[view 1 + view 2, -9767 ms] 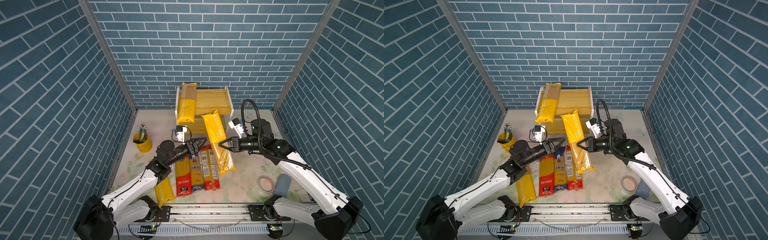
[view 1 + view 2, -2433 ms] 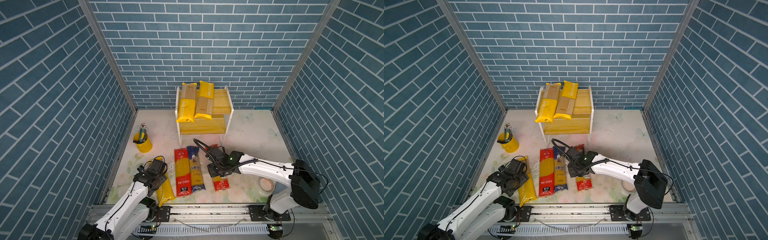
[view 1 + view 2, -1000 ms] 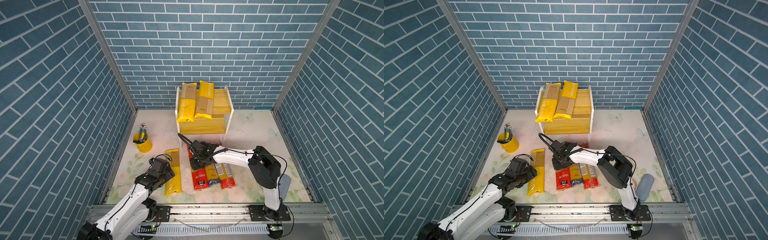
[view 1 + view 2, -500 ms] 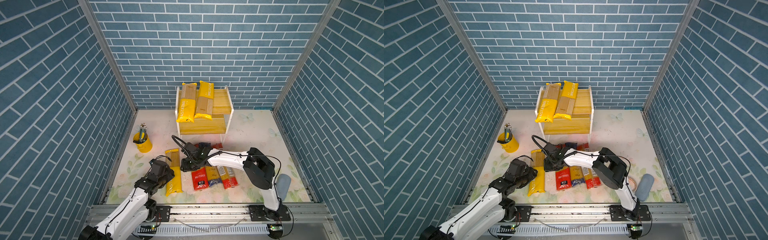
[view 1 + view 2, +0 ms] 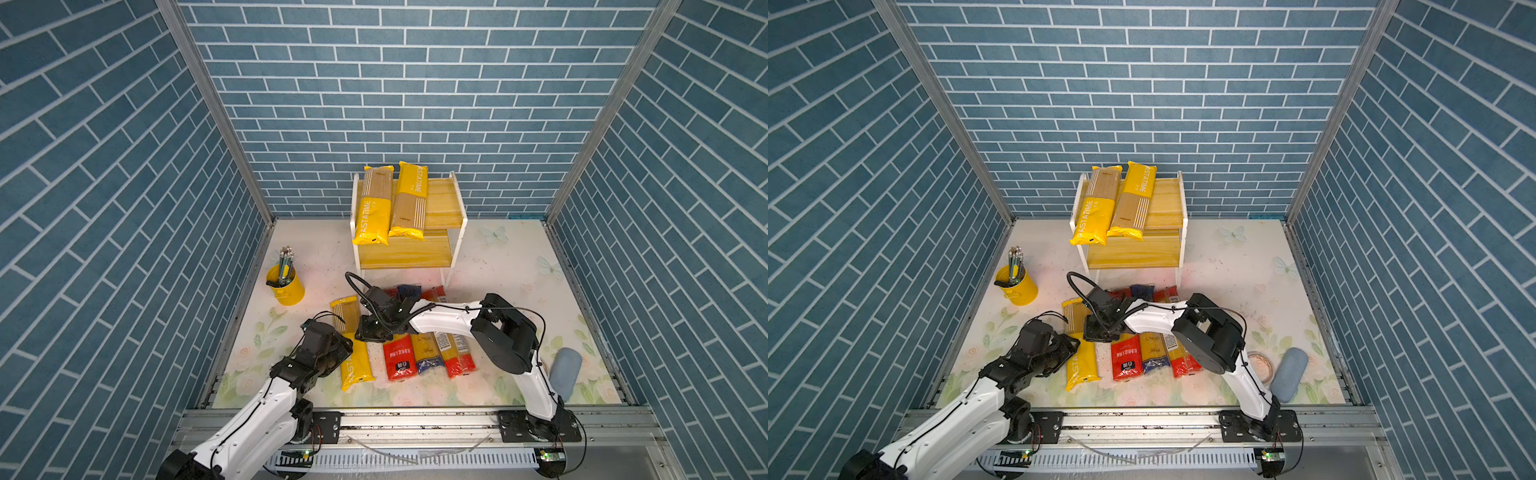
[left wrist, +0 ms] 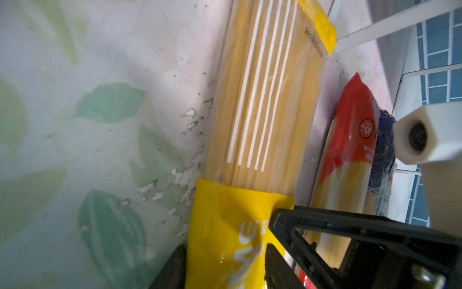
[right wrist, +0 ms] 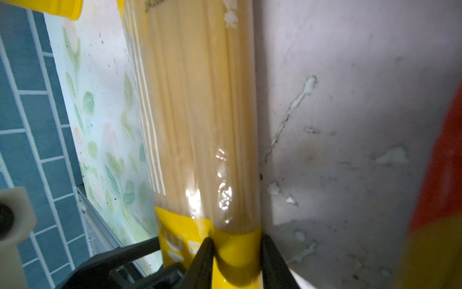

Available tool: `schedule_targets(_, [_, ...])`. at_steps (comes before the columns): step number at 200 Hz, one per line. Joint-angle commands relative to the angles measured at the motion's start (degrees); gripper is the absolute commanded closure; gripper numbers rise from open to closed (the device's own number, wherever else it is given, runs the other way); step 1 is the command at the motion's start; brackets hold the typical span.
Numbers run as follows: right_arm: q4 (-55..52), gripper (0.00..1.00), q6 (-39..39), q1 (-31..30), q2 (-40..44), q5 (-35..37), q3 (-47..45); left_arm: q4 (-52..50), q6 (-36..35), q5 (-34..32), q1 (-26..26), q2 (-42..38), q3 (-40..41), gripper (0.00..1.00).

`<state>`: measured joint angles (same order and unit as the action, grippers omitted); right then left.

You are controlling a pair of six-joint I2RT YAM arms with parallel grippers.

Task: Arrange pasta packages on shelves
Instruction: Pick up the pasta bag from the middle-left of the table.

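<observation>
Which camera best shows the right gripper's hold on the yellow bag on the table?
The right wrist view: the right gripper pinches one edge of the yellow bag, at its yellow band, between its black fingers. In both top views the arm's wrist covers the fingers. The left wrist view shows the bag but only part of that hold.

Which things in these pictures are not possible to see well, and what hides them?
Row of three bags, their middles: both top views, under the right arm.
Lower board, its rear part: both top views, under the upper board.
Fingers of left hand and right hand at the yellow bag: both top views, under their wrists.
Red bag: right wrist view, blurred and cut off by the edge.
</observation>
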<state>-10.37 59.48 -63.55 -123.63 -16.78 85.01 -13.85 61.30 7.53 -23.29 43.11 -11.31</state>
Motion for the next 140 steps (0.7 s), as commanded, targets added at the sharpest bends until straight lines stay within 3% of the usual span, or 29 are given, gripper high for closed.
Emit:
schedule_targets(1, [0.89, 0.81, 0.4, 0.0, -4.29, -2.8, 2.02, -3.28, -0.26, 1.23, -0.44, 0.36, 0.75, 0.48])
schedule_targets(36, [1.68, 0.95, -4.73, 0.0, 0.67, -1.52, 0.0, -10.35, -2.36, -0.75, -0.39, -4.2, -2.77, 0.46])
schedule_targets(55, [1.07, 1.0, -7.26, -0.03, 3.79, -1.05, -1.21, -15.2, -2.94, -2.88, -0.28, -6.28, -5.16, 0.39])
schedule_targets(102, [-2.28, 1.0, -12.03, -0.02, 13.56, 1.11, -5.82, -26.67, -5.27, -8.28, -0.16, -13.55, -13.22, 0.3])
schedule_targets(140, [-12.06, 1.0, -20.92, -0.37, 20.8, 5.88, -7.08, -29.88, -7.87, -12.22, 0.03, -15.31, -18.89, 0.28])
